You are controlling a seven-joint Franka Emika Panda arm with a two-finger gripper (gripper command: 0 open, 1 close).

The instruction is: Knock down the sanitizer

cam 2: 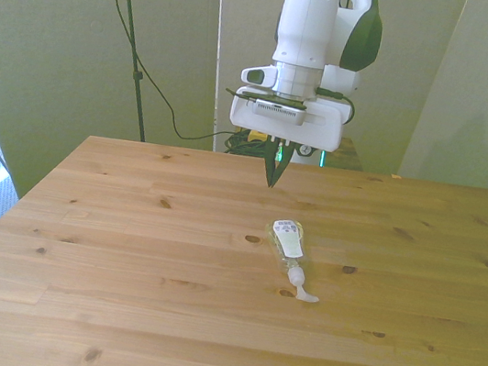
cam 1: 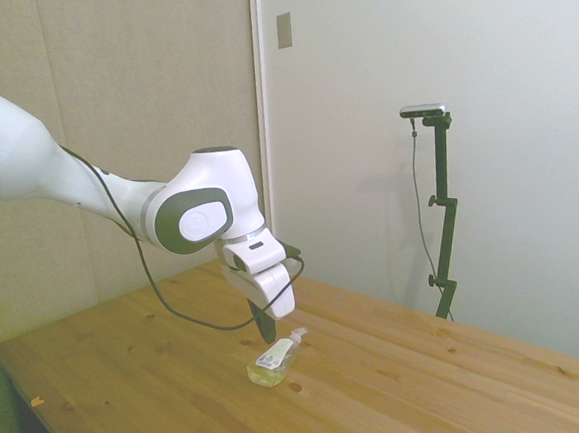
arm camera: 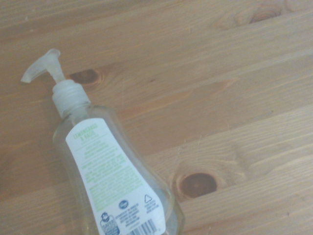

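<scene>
The sanitizer [cam 2: 289, 249], a small clear bottle with a white pump top, lies on its side on the wooden table [cam 2: 112, 311], its pump pointing toward the camera in the front view. It also shows lying flat in the side view [cam 1: 274, 360], and the wrist view shows the sanitizer's [arm camera: 110, 178] white label face up. My gripper [cam 2: 271, 180] hangs shut above the table, behind the bottle's base and not touching it. In the side view the gripper [cam 1: 266, 335] sits just left of and above the bottle.
A black cable [cam 1: 191, 319] loops from the arm down to the wrist. Dark knots mark the table planks near the bottle [cam 2: 253, 238].
</scene>
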